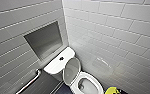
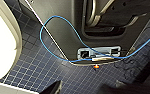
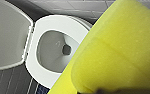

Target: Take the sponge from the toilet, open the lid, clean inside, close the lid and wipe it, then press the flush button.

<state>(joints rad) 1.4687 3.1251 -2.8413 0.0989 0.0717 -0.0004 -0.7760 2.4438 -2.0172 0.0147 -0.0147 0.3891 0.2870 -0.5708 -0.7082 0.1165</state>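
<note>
The toilet [image 1: 94,80] is standing in the corner of a white-tiled room, its tank against the left wall. The lid [image 1: 71,68] is standing raised, leaning back toward the tank, and the bowl is lying open. The flush button [image 1: 61,58] is sitting at the centre of the tank top.

The sponge [image 1: 111,90] is hanging in the air near the robot, to the right of the bowl and apart from it. The right gripper [image 1: 114,91] is gripping it. In the right wrist view the sponge [image 3: 121,50] is showing large, with the open bowl and the lid [image 3: 8,35] beyond it.

The left gripper [image 2: 83,90] is hanging low over the dark tiled floor [image 2: 41,65]. I cannot tell whether it is open or closed. A blue cable [image 2: 56,32] is looping across the robot's base there, and a white edge of the toilet [image 2: 3,37] is showing beside the floor.

A niche [image 1: 44,41] is sitting in the wall above the tank. A grab bar [image 1: 31,81] is running along the wall below it, left of the tank.
</note>
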